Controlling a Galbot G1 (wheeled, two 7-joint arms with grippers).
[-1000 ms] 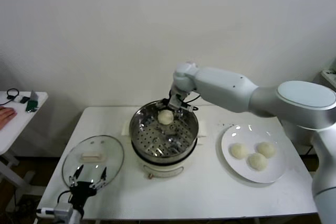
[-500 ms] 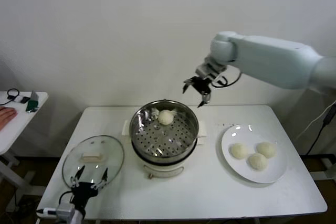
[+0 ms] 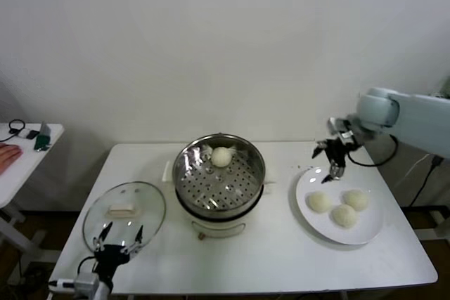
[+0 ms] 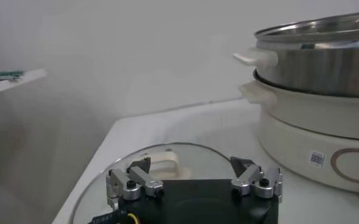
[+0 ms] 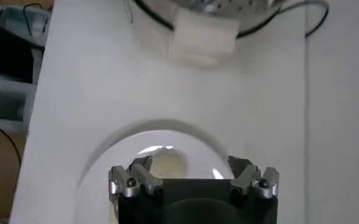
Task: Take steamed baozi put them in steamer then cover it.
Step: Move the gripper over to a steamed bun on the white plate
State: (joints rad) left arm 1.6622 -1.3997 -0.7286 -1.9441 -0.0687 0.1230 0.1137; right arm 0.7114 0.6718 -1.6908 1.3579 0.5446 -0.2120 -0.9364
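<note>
One baozi (image 3: 222,157) lies on the perforated tray at the back of the steel steamer (image 3: 193,191). Three baozi (image 3: 319,201) (image 3: 356,199) (image 3: 344,216) lie on a white plate (image 3: 369,233) at the right. My right gripper (image 3: 332,159) is open and empty, held above the plate's back left edge; its wrist view shows one baozi (image 5: 170,164) between the spread fingers. The glass cover (image 3: 144,201) with its cream handle (image 3: 121,211) lies flat on the table left of the steamer. My left gripper (image 3: 118,238) is open and empty at the cover's near edge (image 4: 191,159).
A small side table (image 3: 28,149) at the far left holds small items and a person's hand (image 3: 7,152). The steamer's white base (image 4: 307,137) and side handle (image 4: 255,58) stand just right of the cover. The white table's (image 3: 267,261) front edge is near.
My right gripper left the baozi in the steamer, rose, and swung right to above the plate. The left arm has not moved.
</note>
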